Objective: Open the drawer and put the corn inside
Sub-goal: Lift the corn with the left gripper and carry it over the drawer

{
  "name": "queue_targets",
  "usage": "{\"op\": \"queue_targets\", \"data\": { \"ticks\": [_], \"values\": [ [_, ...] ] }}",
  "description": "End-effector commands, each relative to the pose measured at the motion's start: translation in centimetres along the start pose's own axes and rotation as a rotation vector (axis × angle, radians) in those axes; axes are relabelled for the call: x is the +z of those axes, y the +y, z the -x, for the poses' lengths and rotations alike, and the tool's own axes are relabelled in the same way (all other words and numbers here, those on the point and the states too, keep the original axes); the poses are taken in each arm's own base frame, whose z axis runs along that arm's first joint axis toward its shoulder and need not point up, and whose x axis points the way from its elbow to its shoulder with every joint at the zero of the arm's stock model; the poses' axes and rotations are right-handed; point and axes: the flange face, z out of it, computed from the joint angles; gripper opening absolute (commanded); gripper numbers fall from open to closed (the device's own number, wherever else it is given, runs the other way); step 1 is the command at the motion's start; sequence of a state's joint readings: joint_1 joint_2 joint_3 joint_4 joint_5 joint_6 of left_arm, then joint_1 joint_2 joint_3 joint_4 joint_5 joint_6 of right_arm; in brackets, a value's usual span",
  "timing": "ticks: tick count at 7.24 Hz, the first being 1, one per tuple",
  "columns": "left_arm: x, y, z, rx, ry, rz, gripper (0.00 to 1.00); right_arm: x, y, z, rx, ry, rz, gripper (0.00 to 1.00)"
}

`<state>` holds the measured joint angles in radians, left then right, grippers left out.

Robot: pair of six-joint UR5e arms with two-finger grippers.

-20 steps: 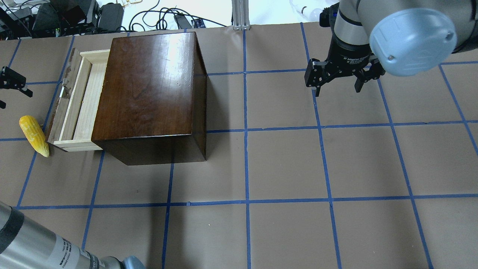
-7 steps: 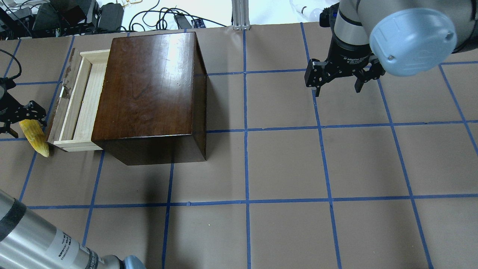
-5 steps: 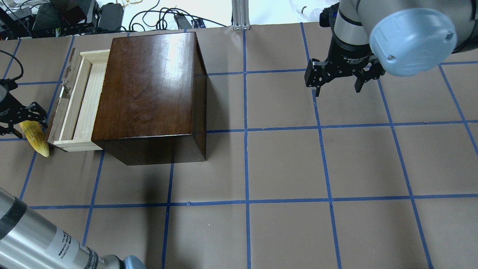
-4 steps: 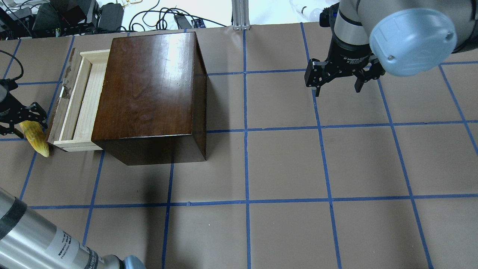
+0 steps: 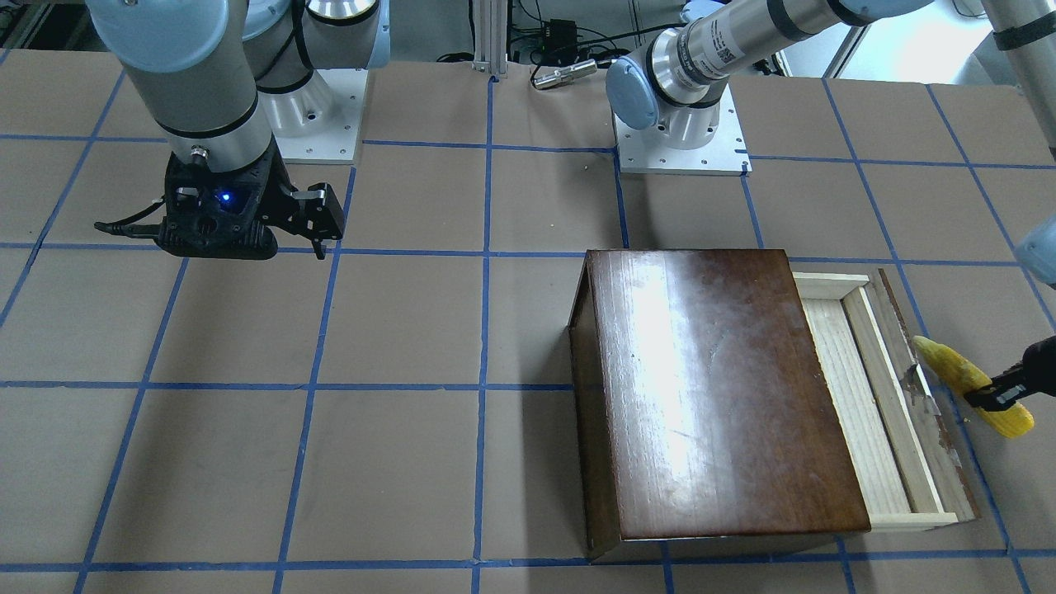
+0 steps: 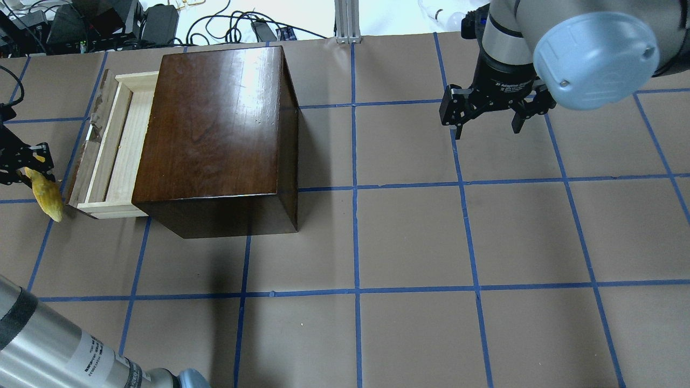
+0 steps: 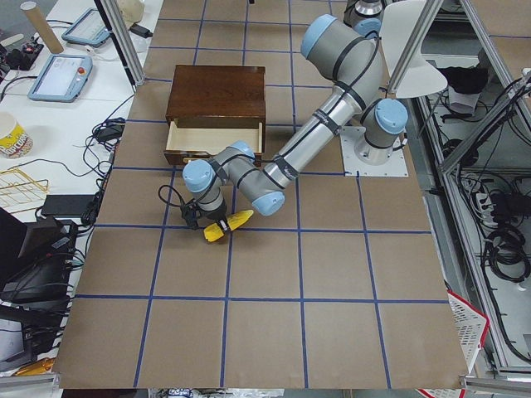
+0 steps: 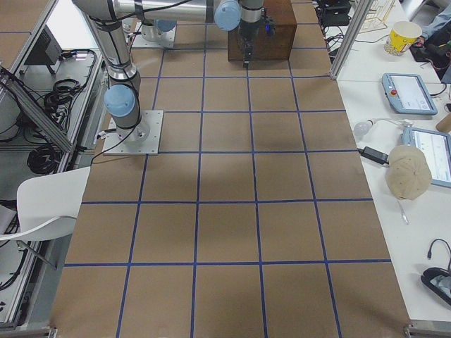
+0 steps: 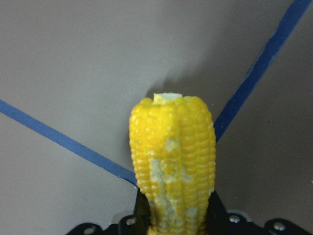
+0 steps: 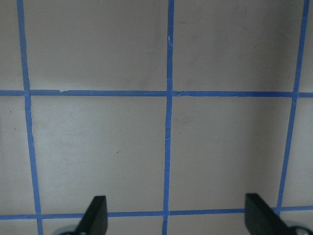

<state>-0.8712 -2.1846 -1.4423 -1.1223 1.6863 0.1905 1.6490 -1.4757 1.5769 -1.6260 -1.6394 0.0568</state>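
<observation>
The corn (image 6: 47, 198) is a yellow cob, held tilted just left of the open drawer (image 6: 116, 145) of the dark-brown box (image 6: 215, 124). My left gripper (image 6: 27, 170) is shut on the cob's thick end, with the pointed tip hanging lower. The left wrist view shows the corn (image 9: 172, 161) between the fingers, over the taped paper. In the front-facing view the corn (image 5: 961, 375) hangs right of the drawer's chipped front panel (image 5: 924, 396). My right gripper (image 6: 488, 132) is open and empty, far right of the box; its fingertips (image 10: 95, 213) hover over bare paper.
The table is covered in brown paper with a blue tape grid (image 6: 356, 188). Cables and gear (image 6: 108, 21) lie beyond the far edge. The drawer tray (image 5: 858, 404) shows pale bare wood inside. The robot bases (image 5: 681, 140) stand at the near edge.
My left gripper came down onto the corn, shut on its thick end and raised it, so the cob is tilted and slightly further left. The right arm has not moved.
</observation>
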Motion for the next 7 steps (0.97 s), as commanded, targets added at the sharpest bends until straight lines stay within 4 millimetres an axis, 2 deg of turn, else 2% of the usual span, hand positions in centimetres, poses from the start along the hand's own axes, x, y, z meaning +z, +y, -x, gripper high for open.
{"op": "queue_targets", "data": {
  "ticks": [1, 3, 4, 7],
  "values": [
    [-6.0, -1.0, -0.2, 0.032, -0.003, -0.015, 0.00, 0.0, 0.0, 0.0, 0.000, 0.000, 0.000, 1.00],
    [-12.2, -0.3, -2.3, 0.091, 0.041, -0.013, 0.00, 0.0, 0.0, 0.0, 0.000, 0.000, 0.000, 1.00],
    [-14.9, 0.4, -3.2, 0.188, 0.039, -0.040, 0.00, 0.0, 0.0, 0.0, 0.000, 0.000, 0.000, 1.00],
    [-21.1, 3.8, -9.4, 0.313, 0.036, -0.085, 0.00, 0.0, 0.0, 0.0, 0.000, 0.000, 0.000, 1.00]
  ]
}}
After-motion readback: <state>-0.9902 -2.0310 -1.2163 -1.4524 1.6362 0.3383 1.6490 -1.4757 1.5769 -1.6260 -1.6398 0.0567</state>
